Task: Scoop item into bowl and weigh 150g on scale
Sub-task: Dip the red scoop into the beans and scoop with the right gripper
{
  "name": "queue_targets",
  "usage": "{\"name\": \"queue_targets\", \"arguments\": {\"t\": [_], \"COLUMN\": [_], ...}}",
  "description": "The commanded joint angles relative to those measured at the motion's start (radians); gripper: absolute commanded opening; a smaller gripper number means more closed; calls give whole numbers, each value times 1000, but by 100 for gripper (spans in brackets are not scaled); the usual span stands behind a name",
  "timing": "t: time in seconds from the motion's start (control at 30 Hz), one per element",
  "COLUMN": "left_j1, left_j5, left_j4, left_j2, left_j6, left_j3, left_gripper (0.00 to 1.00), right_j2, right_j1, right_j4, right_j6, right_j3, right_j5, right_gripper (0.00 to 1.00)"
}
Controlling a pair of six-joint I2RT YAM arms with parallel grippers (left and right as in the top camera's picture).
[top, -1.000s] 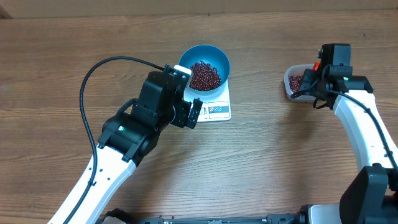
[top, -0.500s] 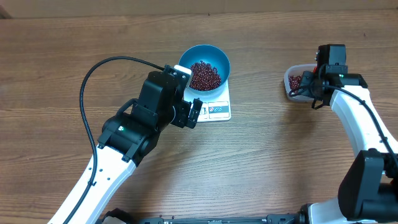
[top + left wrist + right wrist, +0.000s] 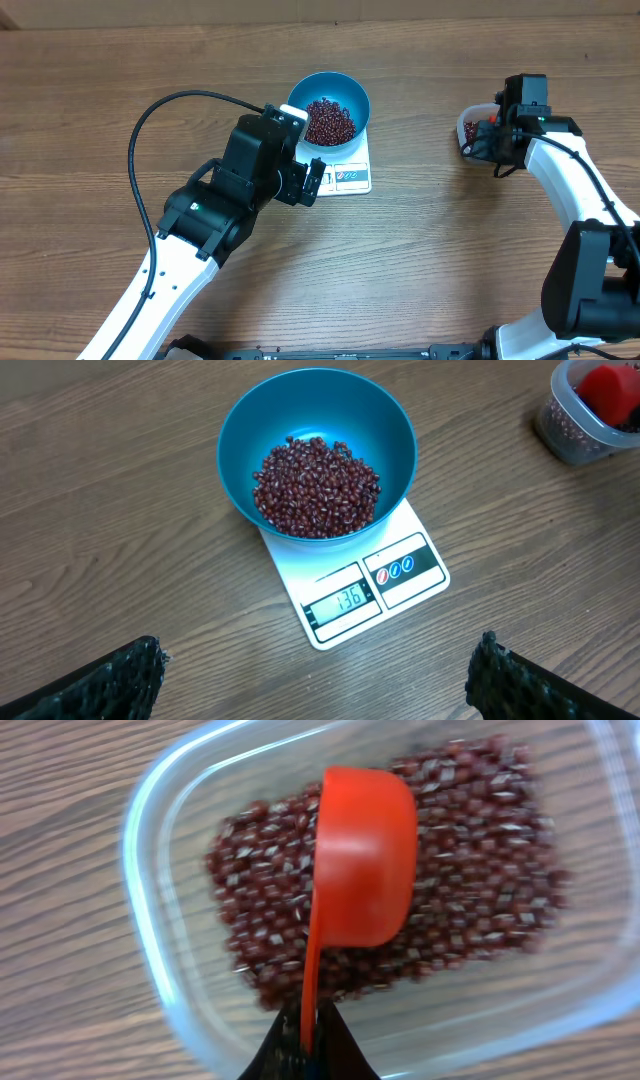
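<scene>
Right claw (image 3: 305,1045) has crept over the tub (image 3: 150,935), well right of the scale (image 3: 290,572), pinching the scoop (image 3: 365,850) handle to dip for more beans (image 3: 255,900). Left claw (image 3: 311,182) gapes just beside the scale, which carries the bowl (image 3: 392,430); display (image 3: 345,600) reads 136.

The bench (image 3: 420,260) is lit brightly and evenly from above by soft, diffuse light, and only faint, soft-edged shadows are seen beside the left arm (image 3: 200,222). In the left wrist view the bowl (image 3: 250,430) and scale (image 3: 300,565) are rendered sharply, with a mild sheen on the blue wall. The right wrist view is smeared: the beans (image 3: 250,900) are blurred into short streaks, and pale glare is carried by the tub (image 3: 140,870) and the red scoop (image 3: 365,850).
</scene>
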Motion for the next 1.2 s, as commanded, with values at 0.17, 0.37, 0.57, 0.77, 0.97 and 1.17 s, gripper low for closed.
{"name": "queue_targets", "arguments": {"t": [0.17, 0.37, 0.57, 0.77, 0.97, 1.17], "left_j1": [4, 4, 4, 4, 4, 4], "left_j5": [-9, -9, -9, -9, -9, -9], "left_j4": [1, 1, 1, 1, 1, 1], "left_j2": [4, 4, 4, 4, 4, 4], "left_j6": [5, 5, 5, 5, 5, 5], "left_j3": [23, 23, 23, 23, 23, 23], "left_gripper": [99, 100, 100, 99, 100, 100], "right_j2": [11, 11, 11, 11, 11, 11], "right_j1": [-3, -51, -177, -303, -356, -395], "right_j4": [-20, -13, -13, -37, -49, -60], "right_j6": [-24, -20, -21, -30, -74, -74], "right_j3": [2, 2, 2, 2, 2, 2], "right_j5": [-113, -266, -472, -588, -780, -891], "right_gripper": [4, 4, 4, 4, 4, 4]}}
